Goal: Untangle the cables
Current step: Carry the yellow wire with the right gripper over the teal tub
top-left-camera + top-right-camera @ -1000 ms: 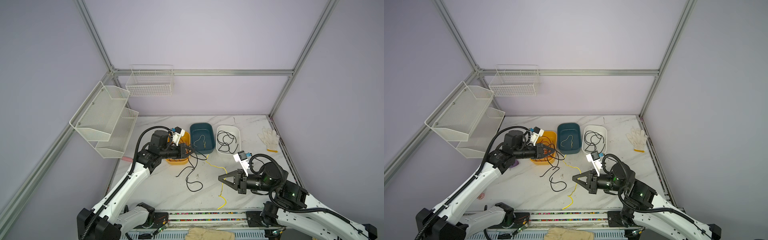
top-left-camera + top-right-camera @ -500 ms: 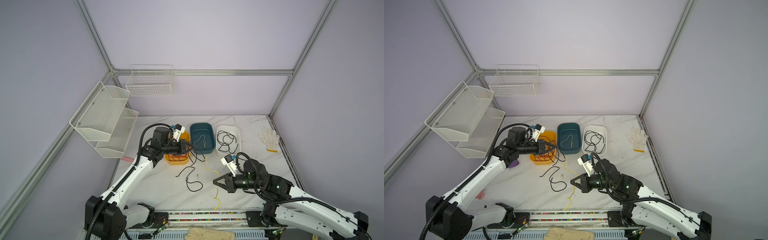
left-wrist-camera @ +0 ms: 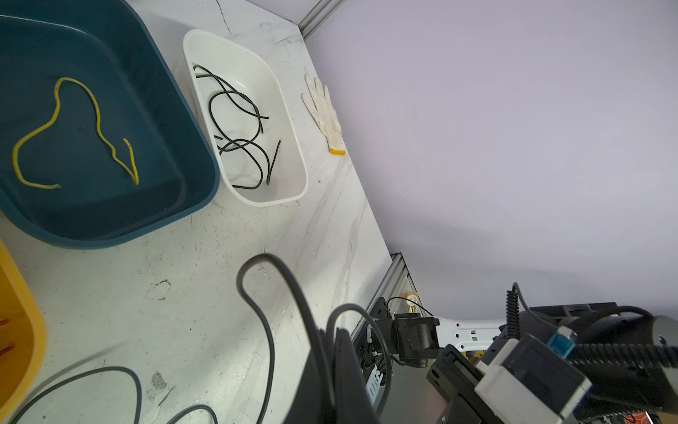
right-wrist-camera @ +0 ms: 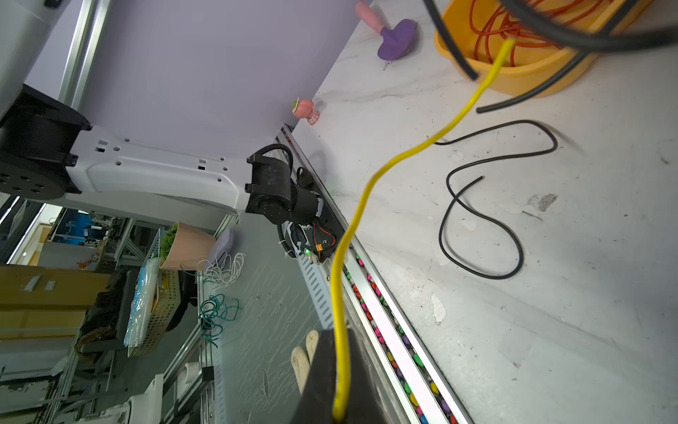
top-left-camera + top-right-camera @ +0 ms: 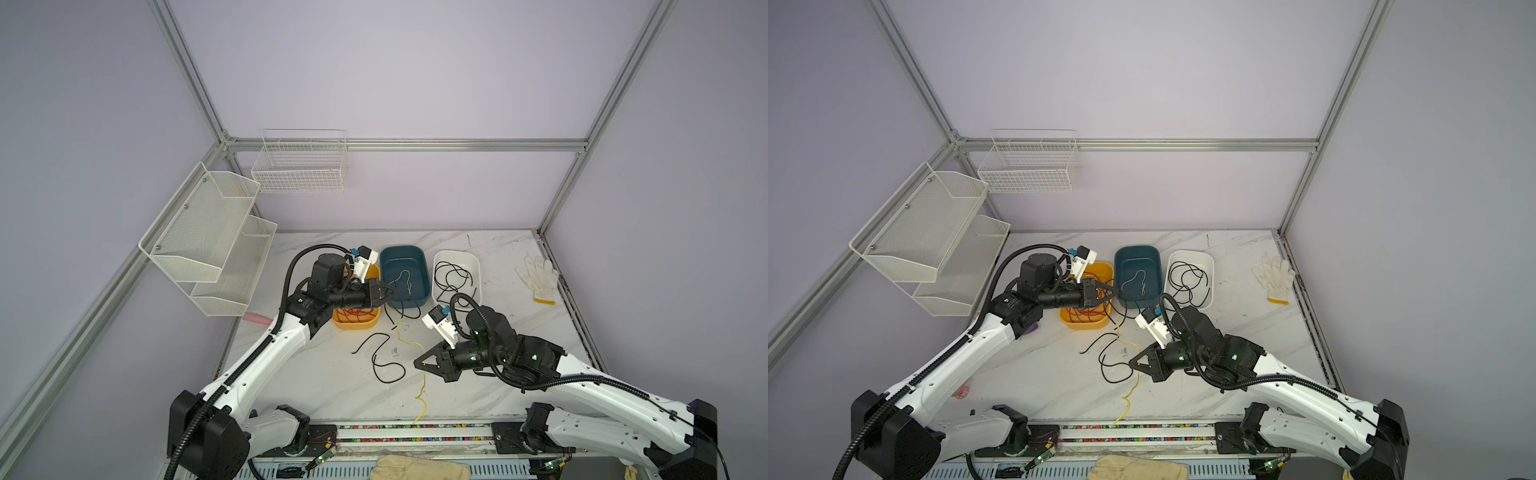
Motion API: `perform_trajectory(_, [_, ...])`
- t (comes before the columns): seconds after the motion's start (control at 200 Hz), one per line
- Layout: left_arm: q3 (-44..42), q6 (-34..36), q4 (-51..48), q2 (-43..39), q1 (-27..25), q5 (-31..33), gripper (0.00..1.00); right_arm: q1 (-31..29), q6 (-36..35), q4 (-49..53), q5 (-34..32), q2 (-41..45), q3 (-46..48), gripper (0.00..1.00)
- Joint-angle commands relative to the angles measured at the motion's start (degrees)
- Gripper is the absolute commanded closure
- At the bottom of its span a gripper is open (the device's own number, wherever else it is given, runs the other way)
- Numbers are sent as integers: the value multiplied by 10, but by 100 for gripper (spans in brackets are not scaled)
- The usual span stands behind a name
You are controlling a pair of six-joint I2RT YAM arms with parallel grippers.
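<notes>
My left gripper [image 5: 392, 291] [image 3: 330, 341] hovers at the near edge of the blue tray [image 5: 424, 266], shut on thin black cables [image 3: 257, 304] that hang down toward the table. My right gripper [image 5: 417, 362] [image 4: 337, 352] is above the middle of the table, shut on a yellow cable [image 5: 424, 382] [image 4: 367, 187]. That cable rises toward the left gripper's bundle and trails down to the front edge. A loose black cable [image 5: 384, 365] [image 4: 477, 220] curls on the marble. Red-orange cables [image 4: 491, 29] fill the orange tray [image 5: 357, 326].
The blue tray holds one yellow cable [image 3: 97, 117]. The white tray [image 5: 457, 254] beside it holds black cables [image 3: 234, 110]. A white glove [image 5: 538, 276] lies at the back right. Mesh shelves [image 5: 208, 241] hang on the left wall. A purple toy [image 4: 398, 40] lies near the orange tray.
My right gripper has moved left toward the table's middle with the yellow cable. My left gripper has shifted right, toward the blue tray, with the black cables.
</notes>
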State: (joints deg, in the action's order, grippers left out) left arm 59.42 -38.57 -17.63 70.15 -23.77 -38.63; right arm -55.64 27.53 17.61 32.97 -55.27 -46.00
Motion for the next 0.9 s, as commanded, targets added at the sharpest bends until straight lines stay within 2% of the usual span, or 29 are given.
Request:
perform_trajectory(0.0, [76, 0, 4, 3, 7, 40, 100, -1, -10, -3, 17, 23, 20, 100])
perform_trajectory(0.05, [86, 6, -6, 3, 16, 57, 100, -1, -1, 8, 1, 30, 25, 100])
perform_trajectory(0.175, [109, 43, -58, -7, 42, 94, 100, -2, 3, 60, -102, 44, 16, 100])
perform_trajectory(0.325, [121, 131, -158, -36, 50, 175, 100, 0, 0, 77, -196, 11, -13, 100])
perform_trajectory(0.445, [97, 189, -207, -71, 52, 217, 100, 7, -23, 73, -259, -53, -58, 100])
perform_trajectory(0.65, [27, 251, -234, -152, 52, 251, 100, 78, -99, 50, -314, -197, -160, 100])
perform_trajectory(0.895, [-79, 246, -165, -236, 51, 262, 100, 149, -178, 48, -366, -421, -310, 100])
